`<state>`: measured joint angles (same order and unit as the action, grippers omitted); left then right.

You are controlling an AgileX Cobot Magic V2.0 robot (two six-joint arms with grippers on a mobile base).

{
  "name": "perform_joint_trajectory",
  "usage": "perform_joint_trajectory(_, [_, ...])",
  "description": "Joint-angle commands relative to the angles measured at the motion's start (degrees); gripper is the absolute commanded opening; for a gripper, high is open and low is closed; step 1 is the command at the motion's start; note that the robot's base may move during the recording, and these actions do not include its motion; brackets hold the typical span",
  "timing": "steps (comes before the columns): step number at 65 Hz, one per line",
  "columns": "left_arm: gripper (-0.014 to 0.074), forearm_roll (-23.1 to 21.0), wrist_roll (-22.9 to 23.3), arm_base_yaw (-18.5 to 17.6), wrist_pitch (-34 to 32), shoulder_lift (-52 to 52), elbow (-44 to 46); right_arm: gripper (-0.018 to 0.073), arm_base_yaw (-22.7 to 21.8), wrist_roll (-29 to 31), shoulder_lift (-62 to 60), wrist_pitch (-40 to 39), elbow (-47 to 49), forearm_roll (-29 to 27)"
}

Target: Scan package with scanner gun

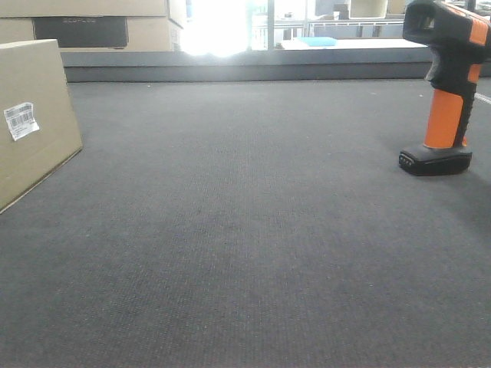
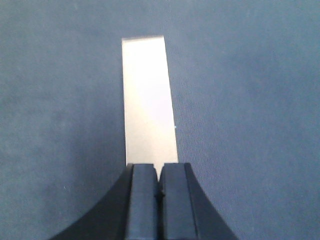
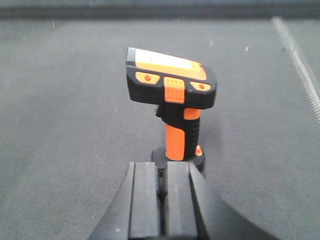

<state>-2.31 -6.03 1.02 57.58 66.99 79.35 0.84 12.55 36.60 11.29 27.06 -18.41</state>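
The package [image 1: 34, 115], a tan cardboard box, stands at the left edge of the dark carpeted surface with its white barcode label [image 1: 21, 120] facing right. The scanner gun [image 1: 449, 84] stands upright on its flat black base at the far right. In the right wrist view the scanner gun [image 3: 172, 90] is just ahead of my right gripper [image 3: 162, 167], which is shut and empty, apart from the base. My left gripper [image 2: 158, 172] is shut on nothing, hanging over a pale washed-out rectangle [image 2: 149, 100] that looks like the package's top face. Neither gripper shows in the front view.
Stacked cardboard boxes with a dark panel [image 1: 80, 31] sit behind a raised grey ledge [image 1: 245, 65] at the far edge. Beyond the ledge is a white table with a blue item [image 1: 318, 41]. A pale strip [image 3: 300, 65] runs along the carpet right of the scanner.
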Motion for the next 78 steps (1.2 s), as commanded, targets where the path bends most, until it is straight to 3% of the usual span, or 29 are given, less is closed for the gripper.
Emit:
perform_joint_trajectory(1, [-0.0111,-0.35,0.43,-0.03,-6.9,-4.92,-5.63,-0.0143,-0.1,0.43,-4.2,-3.48,-2.83,0.67])
perform_joint_trajectory(24, [-0.0111,-0.35,0.43,-0.03,-42.26,-31.73,-41.04,-0.0143,-0.1,0.43,-17.38,-5.28,-10.12,2.28])
perform_joint_trajectory(37, [-0.0111,1.77,0.25,-0.03,-54.21,-44.65,-54.39,-0.0143,-0.1,0.43,-17.74,-5.38,-10.12,2.37])
perform_joint_trajectory(46, [-0.0111,1.77,0.25,-0.03,-55.49,-48.94,-59.06,-0.0143,-0.1,0.43,-17.74,-5.38,-10.12,2.37])
perform_joint_trajectory(78, [-0.0111,1.77,0.25,-0.03,-55.58,-49.38,-59.25,-0.0143,-0.1,0.43,-17.74,-5.38,-10.12,2.37])
